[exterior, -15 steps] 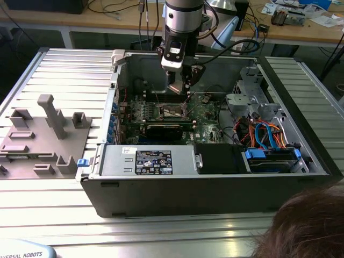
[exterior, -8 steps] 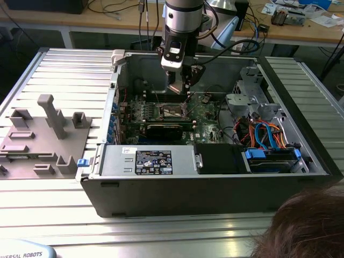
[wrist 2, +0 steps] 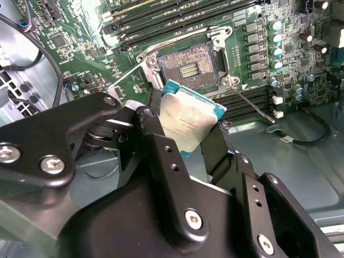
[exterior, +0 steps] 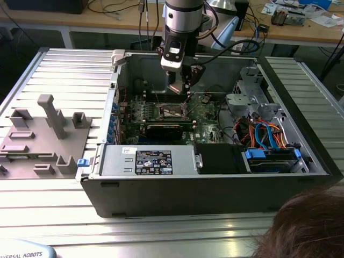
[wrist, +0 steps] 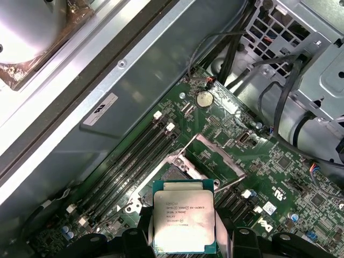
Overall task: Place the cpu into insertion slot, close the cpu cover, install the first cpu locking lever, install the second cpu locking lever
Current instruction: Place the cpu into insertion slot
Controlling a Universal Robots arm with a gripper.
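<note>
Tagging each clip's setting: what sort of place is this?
Likely a robotics lab or workshop: an open computer case sits on a slotted aluminium table, cluttered wooden benches stand behind, and the gripper holds the cpu near the insertion slot.

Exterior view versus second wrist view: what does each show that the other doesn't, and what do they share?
Exterior view: the whole open computer case, a grey fixture tray, a person's hair. Second wrist view: the cpu gripped at its edges, apart from the insertion slot. Shared: the end effector, the green board, that uncovered slot.
</note>
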